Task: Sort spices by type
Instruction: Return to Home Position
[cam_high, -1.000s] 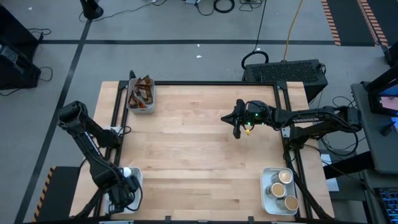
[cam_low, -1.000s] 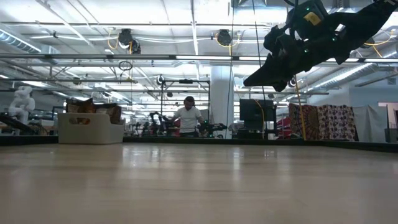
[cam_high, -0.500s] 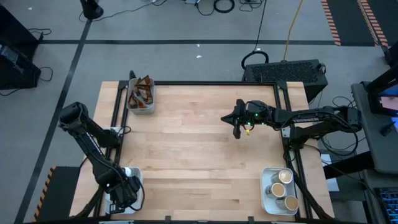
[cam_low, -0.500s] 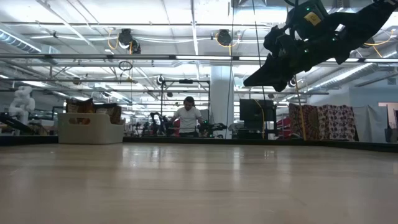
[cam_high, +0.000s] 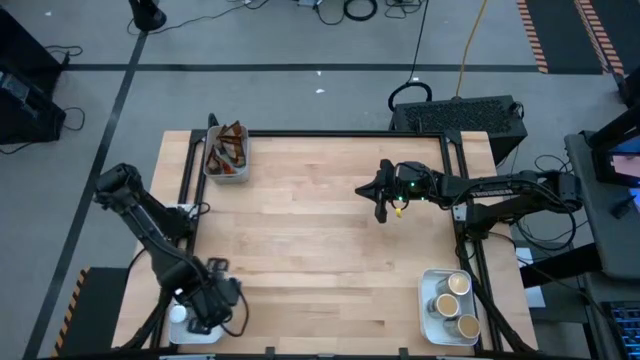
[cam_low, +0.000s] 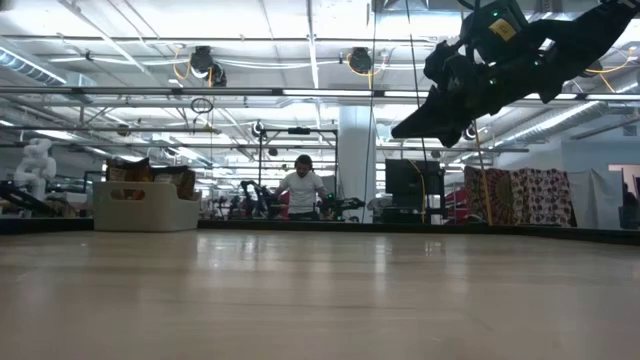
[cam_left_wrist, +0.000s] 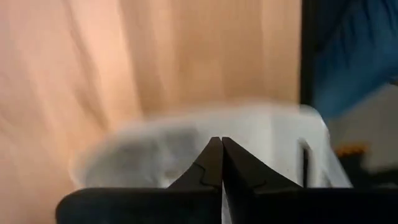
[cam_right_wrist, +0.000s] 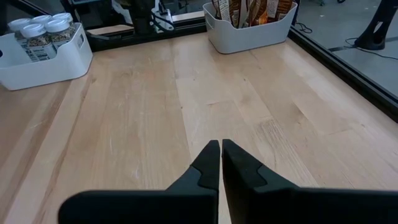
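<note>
The spices sit in three white trays. Dark crinkly sachets stand in the far-left tray (cam_high: 227, 155). Tan-lidded jars (cam_high: 452, 300) fill the near-right tray. White-lidded jars (cam_right_wrist: 40, 31) stand in the near-left tray (cam_high: 185, 318). My left gripper (cam_high: 207, 300) hovers shut just above that near-left tray, pointing down, with nothing between its fingers (cam_left_wrist: 221, 142). My right gripper (cam_high: 362, 188) hangs shut and bare above the table's right half, pointing toward the left edge (cam_right_wrist: 221, 144).
The wooden table top (cam_high: 320, 250) lies bare between the trays. A black frame rail (cam_high: 340, 133) runs along the far edge. A person (cam_low: 300, 190) stands in the room far beyond the table.
My left gripper has risen a little and moved toward the table's right edge, still over the near-left tray, rolling about its own axis; it stays shut. A white jar lid shows left of it now.
</note>
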